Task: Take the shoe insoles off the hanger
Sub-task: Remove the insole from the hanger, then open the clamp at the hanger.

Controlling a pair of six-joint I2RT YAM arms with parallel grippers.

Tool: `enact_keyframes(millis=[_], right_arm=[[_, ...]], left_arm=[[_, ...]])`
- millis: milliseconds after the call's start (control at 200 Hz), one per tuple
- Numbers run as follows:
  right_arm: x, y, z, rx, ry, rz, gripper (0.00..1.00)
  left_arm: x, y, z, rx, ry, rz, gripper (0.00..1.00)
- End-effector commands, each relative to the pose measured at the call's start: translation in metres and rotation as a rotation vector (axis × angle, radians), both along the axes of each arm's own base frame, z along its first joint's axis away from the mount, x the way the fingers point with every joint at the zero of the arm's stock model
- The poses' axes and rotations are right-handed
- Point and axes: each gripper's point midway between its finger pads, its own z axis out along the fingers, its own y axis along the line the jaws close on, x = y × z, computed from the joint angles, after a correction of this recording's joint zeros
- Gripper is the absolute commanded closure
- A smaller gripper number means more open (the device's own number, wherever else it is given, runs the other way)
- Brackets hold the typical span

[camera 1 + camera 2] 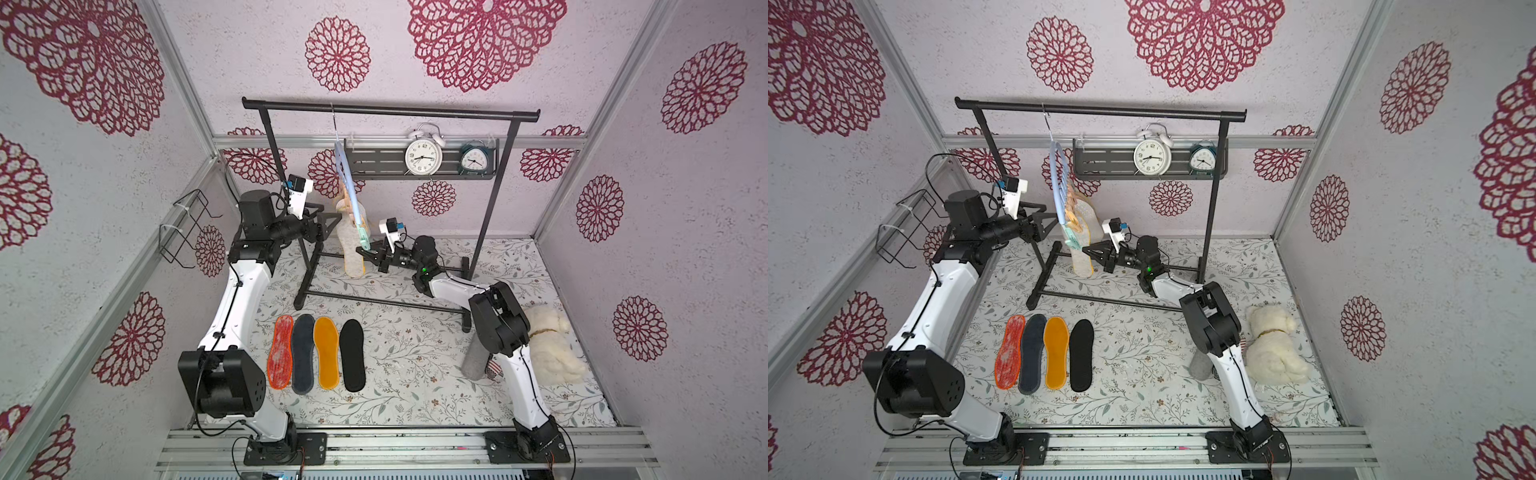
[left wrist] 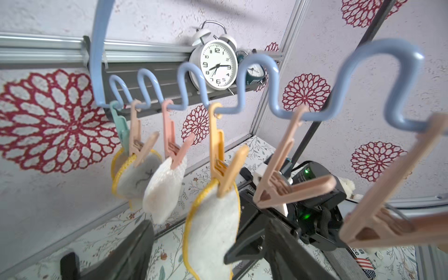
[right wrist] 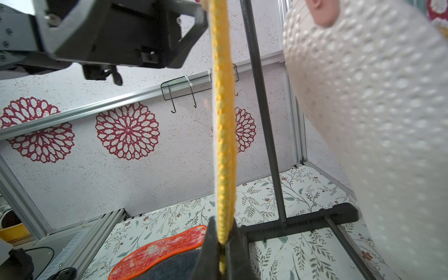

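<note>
1. Floral-papered walls back the black metal garment rack (image 1: 390, 110); from it hangs the pale blue wavy-barred plastic hanger (image 2: 95, 63).
2. On it, the yellow-rimmed beige fabric insole (image 2: 213, 223) dangles from an orange plastic clothespin (image 2: 219, 145), long axis vertical.
3. Clamped on its lower rim is the right end effector (image 3: 221, 232); the peg lies straight above.
4. Nearer that peg, across the hanger, hovers the left end effector (image 1: 1050, 211), jaws apart.
</note>
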Motion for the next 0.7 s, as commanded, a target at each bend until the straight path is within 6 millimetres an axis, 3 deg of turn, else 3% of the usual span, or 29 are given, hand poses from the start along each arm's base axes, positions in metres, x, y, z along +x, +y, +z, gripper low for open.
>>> enact_keyframes(millis=[0, 230, 480, 695], right_arm=[[-0.019, -0.009, 0.042, 0.043, -0.071, 0.049, 1.00], [-0.021, -0.008, 0.043, 0.027, -0.061, 0.063, 1.00], [-0.021, -0.006, 0.043, 0.017, -0.050, 0.072, 1.00], [-0.026, -0.004, 0.041, 0.013, -0.047, 0.084, 1.00]], left_arm=[[0.002, -0.011, 0.008, -0.010, -0.024, -0.113, 0.25], [0.026, -0.017, 0.002, -0.011, -0.038, -0.167, 0.28], [0.027, -0.039, 0.005, -0.089, -0.039, -0.279, 0.32], [0.033, -0.049, 0.019, -0.164, -0.056, -0.313, 0.39]])
